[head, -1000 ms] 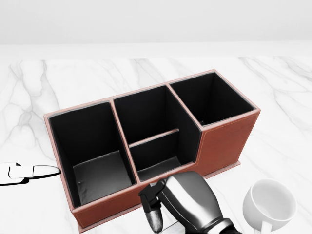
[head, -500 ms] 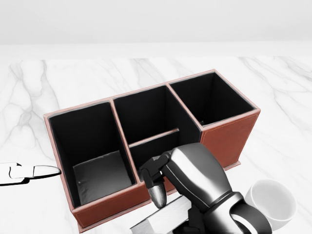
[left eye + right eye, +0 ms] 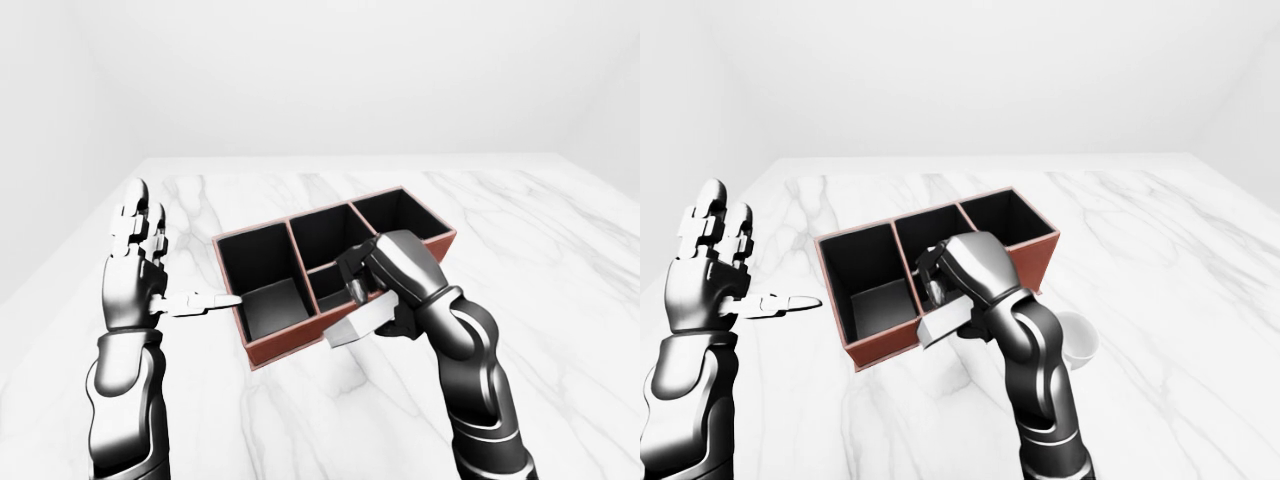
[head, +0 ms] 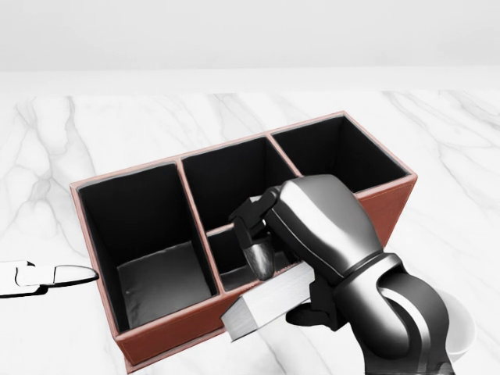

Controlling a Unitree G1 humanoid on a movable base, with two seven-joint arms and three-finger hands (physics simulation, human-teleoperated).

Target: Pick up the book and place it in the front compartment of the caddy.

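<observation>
The red-brown caddy (image 4: 170, 334) with black compartments stands on the white marble table, slanting up to the right in the head view. My right hand (image 4: 285, 291) is shut on the book (image 4: 254, 312), a pale grey block held tilted above the caddy's lower wall, beside the small low middle compartment (image 4: 234, 275). The thumb (image 4: 260, 258) and the other fingers pinch the book by its upper end, and it hangs below the hand. My left hand (image 3: 165, 265) stands open and upright left of the caddy, with its thumb (image 4: 55, 275) pointing at the caddy's left wall and not touching it.
A white mug (image 3: 1081, 340) stands on the table right of my right forearm, close to the caddy's lower right corner. The marble table (image 3: 560, 260) stretches out on all sides, with its far edge against a plain white wall.
My right hand has risen from the bottom edge of the head view, carrying the book up over the caddy's lower wall. It now hides most of the mug. The left hand has not moved.
</observation>
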